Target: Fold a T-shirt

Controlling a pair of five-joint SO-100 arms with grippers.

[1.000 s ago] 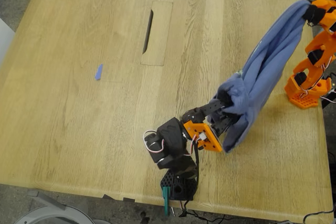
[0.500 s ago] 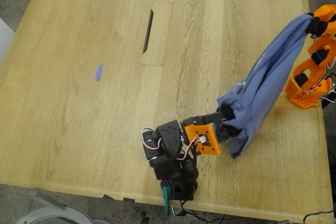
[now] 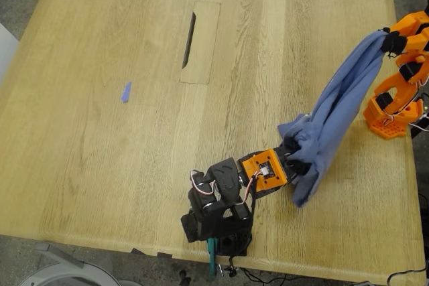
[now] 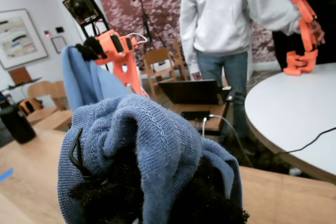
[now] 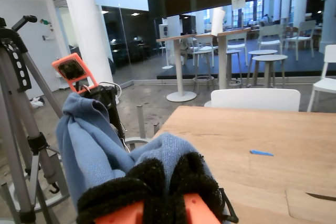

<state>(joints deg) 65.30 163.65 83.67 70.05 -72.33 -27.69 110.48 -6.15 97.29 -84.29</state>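
A periwinkle-blue T-shirt (image 3: 338, 115) hangs bunched between two tools, one at the frame's right edge, one at lower centre, above the wooden tabletop (image 3: 100, 152). A small blue scrap (image 3: 126, 92) lies left of centre.

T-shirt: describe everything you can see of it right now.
The T-shirt is periwinkle-blue soft knit, bunched into a thick rope rather than spread flat. It hangs stretched between my first end effector, clamped on its lower bundle, and my second end effector, holding its upper end high. A loose fold droops below the lower grip. No print shows.
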